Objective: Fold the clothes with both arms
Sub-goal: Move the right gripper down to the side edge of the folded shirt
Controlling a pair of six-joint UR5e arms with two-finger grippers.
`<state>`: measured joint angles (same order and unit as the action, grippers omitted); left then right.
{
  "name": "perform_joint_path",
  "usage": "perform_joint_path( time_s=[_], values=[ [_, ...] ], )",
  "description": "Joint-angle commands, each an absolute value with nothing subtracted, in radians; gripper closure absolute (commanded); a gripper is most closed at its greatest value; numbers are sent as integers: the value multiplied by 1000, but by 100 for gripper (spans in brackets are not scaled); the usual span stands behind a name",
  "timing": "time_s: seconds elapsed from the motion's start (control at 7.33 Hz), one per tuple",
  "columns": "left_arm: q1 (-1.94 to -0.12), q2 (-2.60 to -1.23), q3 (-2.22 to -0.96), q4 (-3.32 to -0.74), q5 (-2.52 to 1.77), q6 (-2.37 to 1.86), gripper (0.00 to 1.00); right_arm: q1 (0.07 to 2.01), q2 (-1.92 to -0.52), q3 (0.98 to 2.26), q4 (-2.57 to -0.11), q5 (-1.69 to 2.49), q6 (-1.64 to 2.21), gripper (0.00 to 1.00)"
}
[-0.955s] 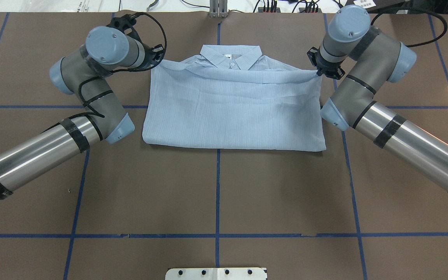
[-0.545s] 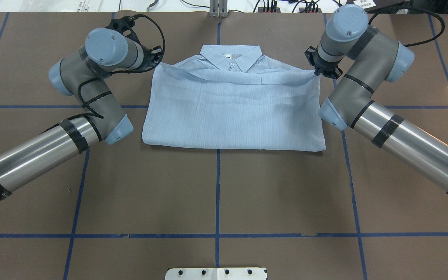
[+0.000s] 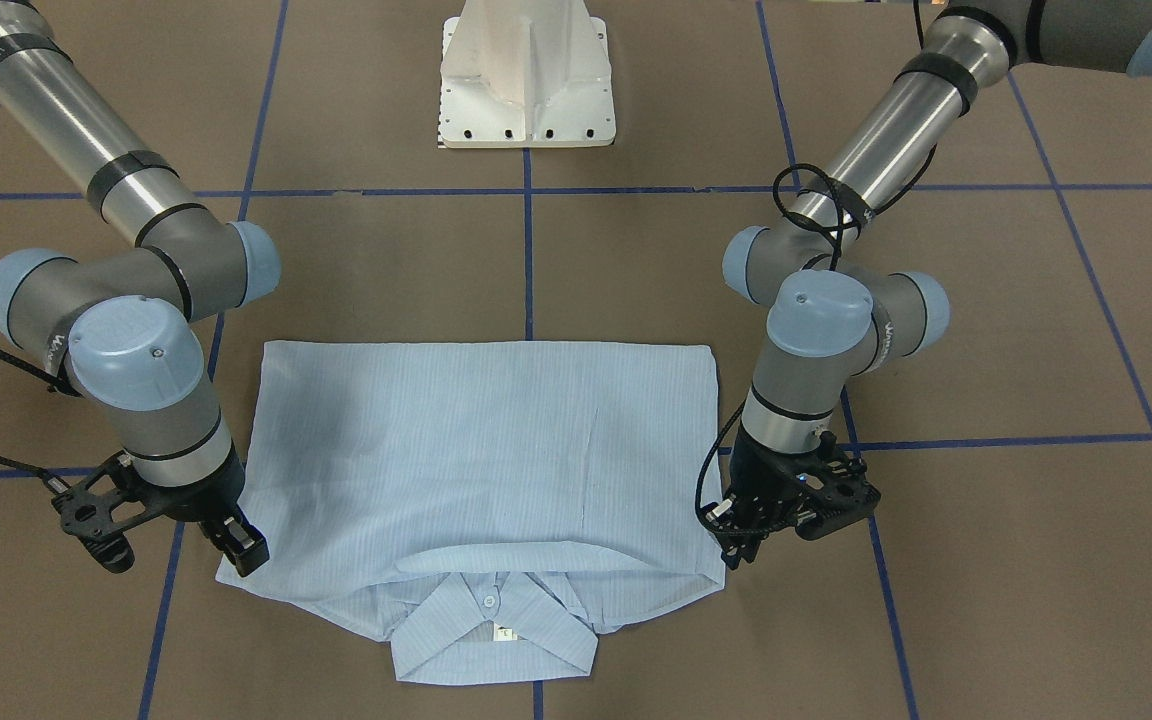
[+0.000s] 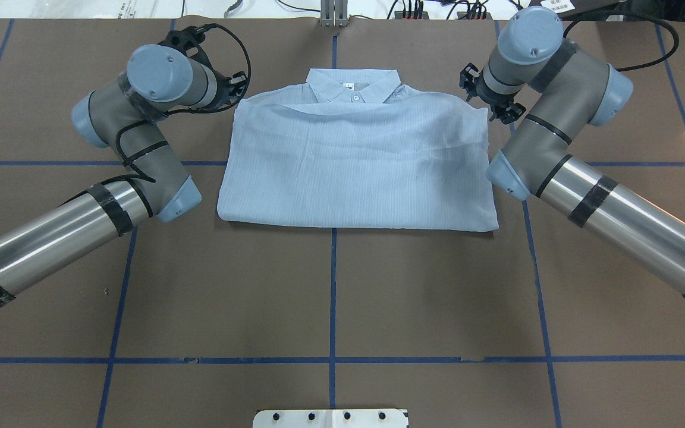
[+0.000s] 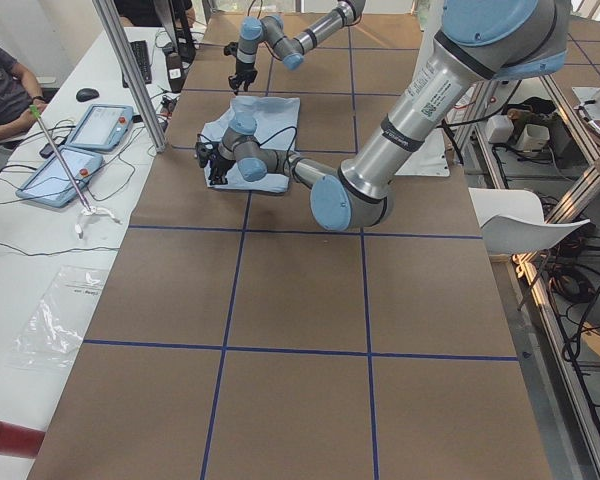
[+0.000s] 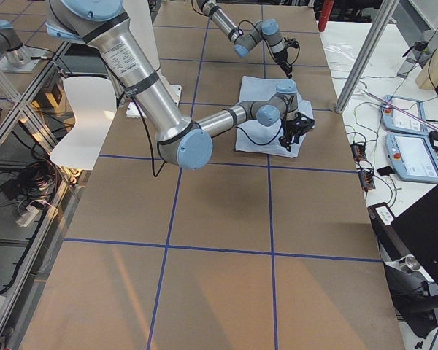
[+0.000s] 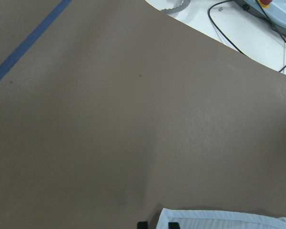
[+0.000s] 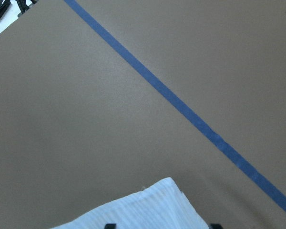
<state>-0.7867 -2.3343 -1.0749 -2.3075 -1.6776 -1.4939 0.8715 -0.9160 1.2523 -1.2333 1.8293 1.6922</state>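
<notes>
Blue shirt point(image 4: 354, 172) between bent arms point(image 4: 140, 148)

That shirt point(image 4: 354, 172) was thin woven cloth, matt, finely striped in the weave, soft and lightly creased. The table point(image 4: 437, 297) wore a brown paper-like covering, matt and faintly grainy, and the tape lines point(image 4: 332, 285) on it were smooth and blue. On the left arm point(image 4: 39, 248) and right arm point(image 4: 646, 236): polished metal tubes, glossy, catching the light, with matt grey joints and smooth pale blue plastic caps. The left pincer point(image 3: 739, 545) and right pincer point(image 3: 239, 540) looked dull black plastic. The pedestal point(image 3: 526, 90) was smooth white painted metal
</notes>
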Motion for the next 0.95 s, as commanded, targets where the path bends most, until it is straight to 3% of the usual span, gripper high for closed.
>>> perform_joint_path(
  time_s=[0.0,0.55,0.82],
  values=[
    [-787,-2333,-1077,-2316,-1678,-1493,68,844,-984,1354,-1224,1832,1704,0],
    [-788,-2332,-1086,-2318,-1680,-1493,68,728,-1248,1667,-1224,1827,1833,0],
    [-788,-2316,-1100,-2318,-1678,-1493,68,677,-1288,1718,-1226,1825,1932,1]
  ],
)
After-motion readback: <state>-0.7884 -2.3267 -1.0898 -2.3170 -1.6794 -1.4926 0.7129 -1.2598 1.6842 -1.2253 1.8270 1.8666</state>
